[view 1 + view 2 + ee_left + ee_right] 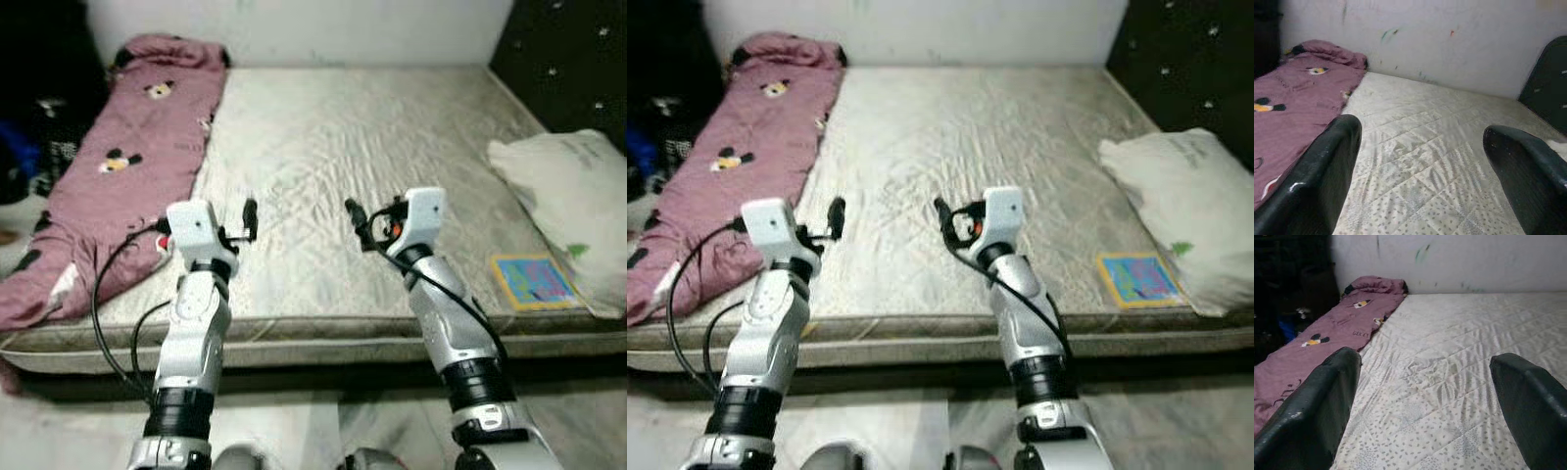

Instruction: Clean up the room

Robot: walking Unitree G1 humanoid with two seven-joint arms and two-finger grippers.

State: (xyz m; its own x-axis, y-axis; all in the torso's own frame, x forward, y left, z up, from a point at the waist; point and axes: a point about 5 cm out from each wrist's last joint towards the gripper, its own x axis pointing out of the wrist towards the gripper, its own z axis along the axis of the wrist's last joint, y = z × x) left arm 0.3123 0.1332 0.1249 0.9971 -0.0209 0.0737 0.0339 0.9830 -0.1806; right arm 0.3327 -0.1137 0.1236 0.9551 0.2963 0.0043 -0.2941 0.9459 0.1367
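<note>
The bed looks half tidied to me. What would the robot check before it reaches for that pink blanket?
1. Left gripper open: ok, its fingers stand wide apart.
2. Right gripper open and holding nothing: ok.
3. Pink blanket in view: ok, bunched along the mattress's left edge.
4. Blanket's near end on the mattress: not ok, it spills over the front corner.
5. Pillow out of the way: ok, at the far right.
6. Colourful booklet clear of both arms: ok, beside the pillow.
</note>
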